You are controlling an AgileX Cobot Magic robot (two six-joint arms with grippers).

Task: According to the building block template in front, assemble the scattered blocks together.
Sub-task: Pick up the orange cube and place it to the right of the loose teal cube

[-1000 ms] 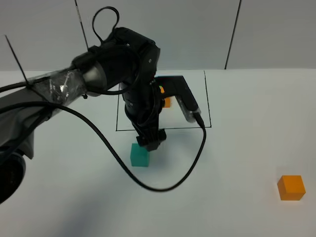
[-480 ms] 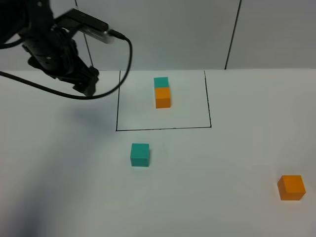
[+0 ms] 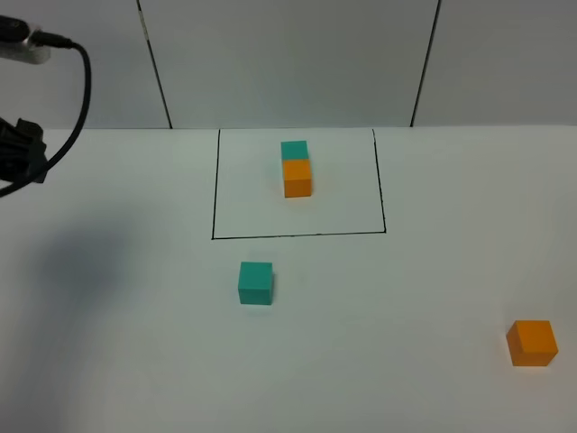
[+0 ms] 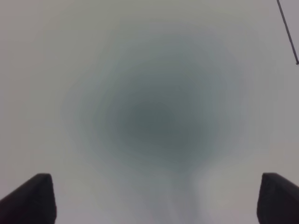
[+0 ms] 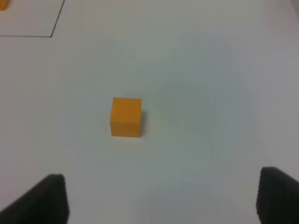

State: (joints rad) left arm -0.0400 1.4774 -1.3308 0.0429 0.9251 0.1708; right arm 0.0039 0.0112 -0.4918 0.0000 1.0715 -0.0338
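Observation:
The building block template is a teal cube (image 3: 294, 150) joined to an orange cube (image 3: 297, 178), inside a thin black rectangle (image 3: 297, 235). The loose teal cube (image 3: 255, 282) sits just in front of the rectangle. The loose orange cube (image 3: 532, 343) sits at the front right and also shows in the right wrist view (image 5: 126, 116). My left gripper (image 4: 154, 198) is open and empty over bare table; its arm (image 3: 20, 149) is at the far left edge. My right gripper (image 5: 161, 196) is open and empty, hovering short of the orange cube, and is out of the high view.
The white table (image 3: 406, 298) meets a grey panelled wall (image 3: 288, 54) at the back. A black cable (image 3: 79, 81) loops from the left arm. A corner of the black rectangle (image 5: 52, 32) shows in the right wrist view.
My left arm has pulled away from above the loose teal cube to the far left edge. The teal cube stays on the table where it was. The orange cube has not moved.

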